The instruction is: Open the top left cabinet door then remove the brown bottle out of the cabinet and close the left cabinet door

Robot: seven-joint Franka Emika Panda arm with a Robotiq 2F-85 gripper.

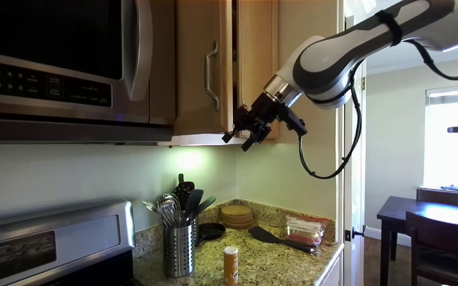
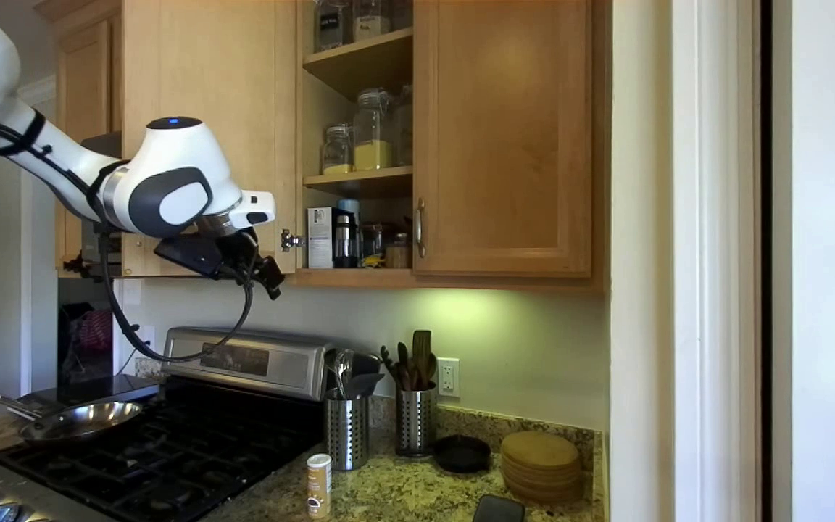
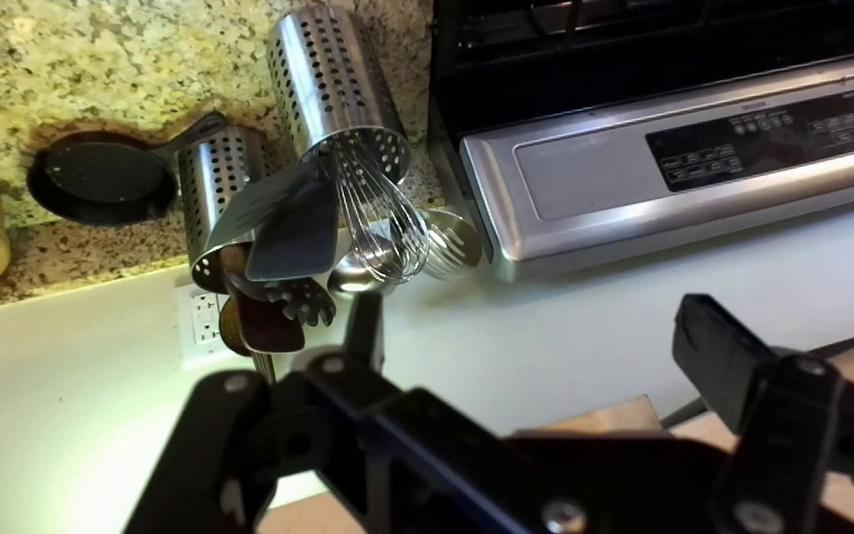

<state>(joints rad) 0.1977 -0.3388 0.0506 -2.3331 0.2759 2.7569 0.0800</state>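
Observation:
The top left cabinet door [image 2: 207, 80] stands swung wide, its inner face showing in an exterior view; its outer face with the silver handle [image 1: 209, 75] shows from the opposite side. Jars and boxes fill the shelves of the cabinet [image 2: 359, 278]. Upright on the granite counter is the brown bottle [image 2: 320, 482] with its pale cap, in front of a steel utensil holder and out of the wrist view. My gripper [image 1: 236, 142] hangs near the door's lower edge, high above the counter. In the wrist view the gripper [image 3: 534, 322] is open, nothing between its fingers.
The right cabinet door [image 2: 504, 130] is closed. A steel microwave [image 1: 54, 71] adjoins the cabinet, above the stove [image 2: 171, 435]. Utensil holders [image 2: 347, 431], a black pan [image 2: 462, 454] and a round stack [image 2: 541, 464] stand on the counter. A silver skillet [image 2: 84, 422] sits on the stove.

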